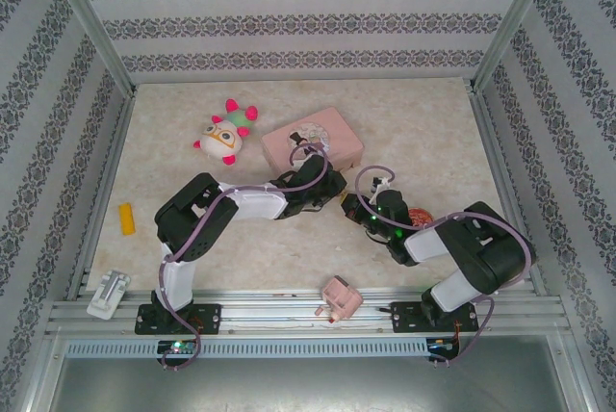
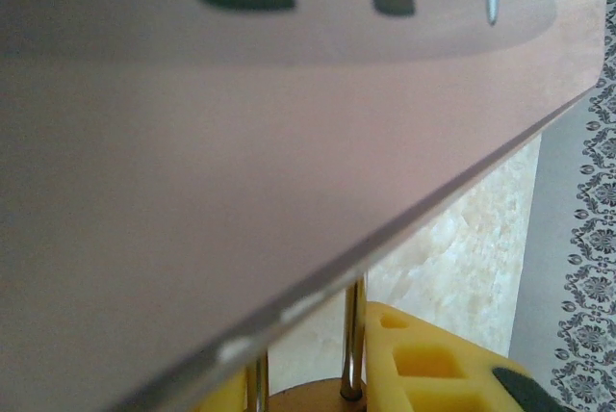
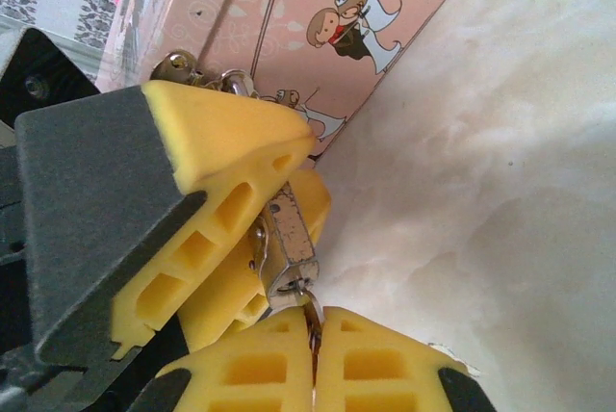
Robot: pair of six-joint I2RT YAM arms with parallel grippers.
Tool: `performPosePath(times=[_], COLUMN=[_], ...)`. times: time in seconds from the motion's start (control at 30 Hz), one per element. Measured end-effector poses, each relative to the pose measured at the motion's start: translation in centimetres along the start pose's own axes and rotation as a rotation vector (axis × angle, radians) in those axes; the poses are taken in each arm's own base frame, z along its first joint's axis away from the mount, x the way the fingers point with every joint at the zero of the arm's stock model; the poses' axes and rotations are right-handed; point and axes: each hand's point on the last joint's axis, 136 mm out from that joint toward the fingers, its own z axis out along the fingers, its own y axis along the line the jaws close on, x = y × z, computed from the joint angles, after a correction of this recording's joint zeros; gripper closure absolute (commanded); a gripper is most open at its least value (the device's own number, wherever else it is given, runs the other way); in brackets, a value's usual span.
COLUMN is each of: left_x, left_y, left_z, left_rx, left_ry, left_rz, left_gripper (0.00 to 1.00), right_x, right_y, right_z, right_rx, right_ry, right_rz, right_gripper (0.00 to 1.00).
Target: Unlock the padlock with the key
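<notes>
Because the padlock (image 3: 289, 244) is too small to stand firm on its own, the left gripper (image 1: 339, 193) clamps it between its yellow pads (image 3: 231, 133), just in front of the tin (image 3: 318, 8). Whether it rests on the table (image 3: 500, 191) cannot be told. This grip fixes the body and presents the keyhole end to the right arm. In the left wrist view the shackle (image 2: 352, 335) rises beside a pad toward the tin's edge; contact with the tin cannot be confirmed.

The right gripper (image 3: 314, 359) is closed, with both pads pressed together on the key (image 3: 313, 321). The key is pinched low so that its free end points up at the lock. That end meets the underside of the padlock; how deep it is seated is hidden.

Judgement: the step in hand is insertion or turning. The pinch gives the right wrist leverage to rotate, and the left clamp resists that torque. Risk: the thin key may slip in the soft pads if the axes are misaligned.
</notes>
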Motion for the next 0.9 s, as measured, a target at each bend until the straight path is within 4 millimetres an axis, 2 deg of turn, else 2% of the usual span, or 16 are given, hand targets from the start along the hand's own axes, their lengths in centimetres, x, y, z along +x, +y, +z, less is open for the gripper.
performPosePath(times=[0.43, 0.67, 0.9], left_x=[1.5, 1.5, 1.4], left_y=[-0.8, -0.8, -1.0], left_z=[-0.2, -0.2, -0.2], left_rx=[0.023, 0.025, 0.034], left_ry=[0.044, 0.042, 0.038], left_rz=[-0.012, -0.013, -0.025], left_gripper=[0.94, 0.94, 0.94], right_x=[0.1, -0.3, -0.8], right_y=[0.1, 0.5, 0.3], right_z=[-1.7, -1.3, -1.5], right_rx=[0.161, 0.133, 0.147], right_ry=[-0.012, 0.039, 0.065], right_rz=[-0.139, -0.153, -0.175], right_gripper=[1.00, 0.81, 0.74])
